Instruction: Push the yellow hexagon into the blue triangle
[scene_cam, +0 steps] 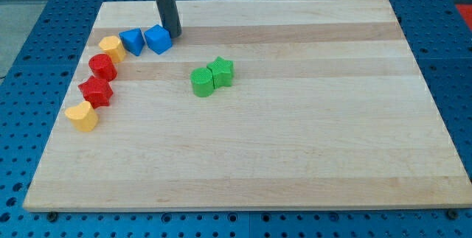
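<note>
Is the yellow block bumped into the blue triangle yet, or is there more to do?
It looks done: the yellow hexagon sits against the blue triangle near the view's top left. In hand: my tip rests at the right edge of the other blue block, away from the hexagon. Left: probably nothing, though whether they truly touch is hard to confirm.

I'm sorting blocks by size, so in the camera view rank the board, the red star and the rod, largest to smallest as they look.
1. The board, by far the largest.
2. The rod ending in my tip, beside the blue block.
3. The red star, smallest, though not far below the rod's visible part.
</note>
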`<state>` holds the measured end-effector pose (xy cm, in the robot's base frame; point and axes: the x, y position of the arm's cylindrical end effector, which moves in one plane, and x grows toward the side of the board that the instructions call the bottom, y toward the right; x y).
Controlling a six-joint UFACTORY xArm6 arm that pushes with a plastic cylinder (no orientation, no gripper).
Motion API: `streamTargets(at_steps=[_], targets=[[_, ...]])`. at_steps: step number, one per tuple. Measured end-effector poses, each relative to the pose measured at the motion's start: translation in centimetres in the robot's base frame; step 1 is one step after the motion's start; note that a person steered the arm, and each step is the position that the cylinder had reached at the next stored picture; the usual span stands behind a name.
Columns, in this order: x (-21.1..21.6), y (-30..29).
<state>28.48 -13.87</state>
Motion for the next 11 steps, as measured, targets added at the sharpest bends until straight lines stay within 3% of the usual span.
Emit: streamTargets(at_steps=[1, 2, 3, 4, 6, 11], targets=[[-2.4, -1.4], [-2.2, -7.7], [-0.9, -13.6], [3.3, -15.7], [8.2, -16.1], [6.6, -10.2]])
